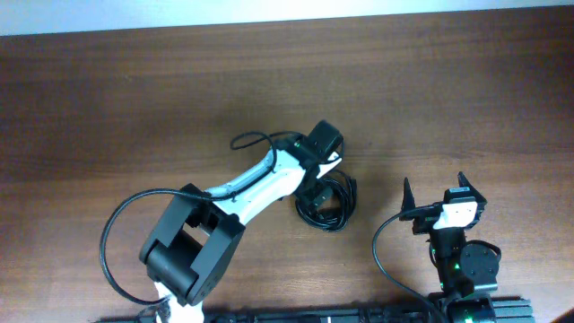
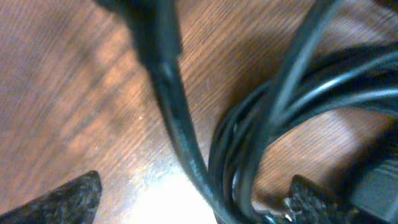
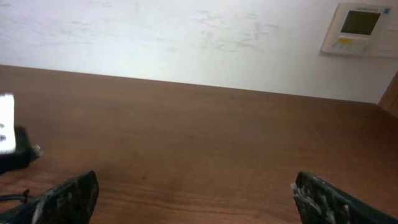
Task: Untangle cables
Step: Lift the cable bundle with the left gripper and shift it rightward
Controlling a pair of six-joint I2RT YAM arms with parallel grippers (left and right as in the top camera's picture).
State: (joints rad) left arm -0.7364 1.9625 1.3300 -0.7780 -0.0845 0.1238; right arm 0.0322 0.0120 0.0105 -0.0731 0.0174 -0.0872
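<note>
The cables (image 1: 328, 209) lie as a small black coil on the brown table, just right of centre. My left gripper (image 1: 323, 179) reaches over the coil's upper left edge. In the left wrist view its fingers (image 2: 68, 200) stand wide apart, and the left gripper (image 2: 196, 182) is open and low over the wood. Between the fingers lie one thicker black cord (image 2: 177, 124) and the bundled cable strands (image 2: 273, 118); neither is pinched. A thin black loop (image 1: 252, 140) lies left of the wrist. My right gripper (image 1: 435, 190) is open at the right, apart from the coil, with nothing in the right gripper (image 3: 194, 182).
The left arm's thick black wire (image 1: 112, 238) arcs out at the lower left. In the right wrist view the table's far edge meets a white wall with a wall panel (image 3: 359, 27). Part of the left arm (image 3: 11, 144) shows at that view's left edge.
</note>
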